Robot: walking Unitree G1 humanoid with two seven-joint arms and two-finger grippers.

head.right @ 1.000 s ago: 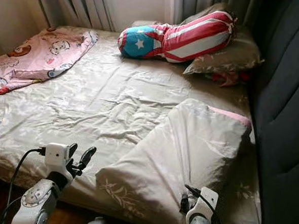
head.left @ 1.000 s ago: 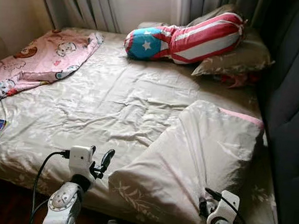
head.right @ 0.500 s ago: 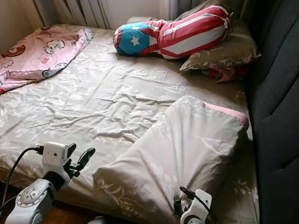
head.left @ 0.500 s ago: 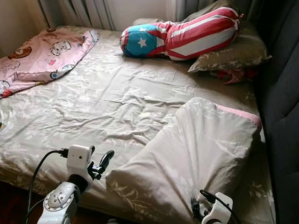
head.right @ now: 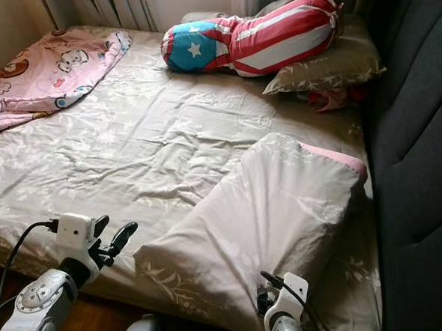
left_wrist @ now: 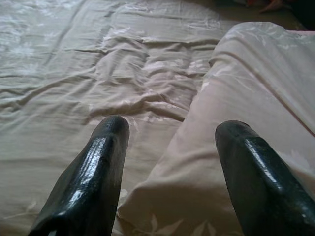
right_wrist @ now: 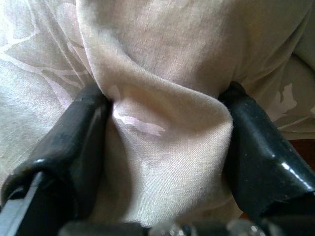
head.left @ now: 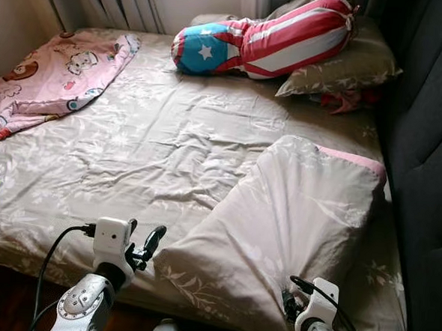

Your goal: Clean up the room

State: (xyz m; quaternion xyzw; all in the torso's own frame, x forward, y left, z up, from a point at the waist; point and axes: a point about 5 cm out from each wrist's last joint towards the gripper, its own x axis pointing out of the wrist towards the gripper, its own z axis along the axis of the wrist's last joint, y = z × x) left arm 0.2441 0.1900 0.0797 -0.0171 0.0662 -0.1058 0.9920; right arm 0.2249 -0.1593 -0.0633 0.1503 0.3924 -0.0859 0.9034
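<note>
The right gripper (right_wrist: 162, 147) has its two black fingers (right_wrist: 74, 147) pinched around a fold of the beige pillow's (head.left: 292, 230) cover, at the corner nearest the robot and near the side edge of the bed (head.left: 132, 145). The left gripper (left_wrist: 170, 162) hangs with its fingers spread and nothing between them, just beside the pillow's other near corner, which lies straight ahead of it. The pillow's long axis runs away from the robot toward the dark headboard (head.left: 432, 148) on the right, so each arm faces one near corner; the left arm looks closest to the free one. Farther off lie a striped bolster with a star (head.left: 266, 44), a second pillow (head.left: 339, 71) and a pink blanket (head.left: 54, 73). No brand or writing can be read.
</note>
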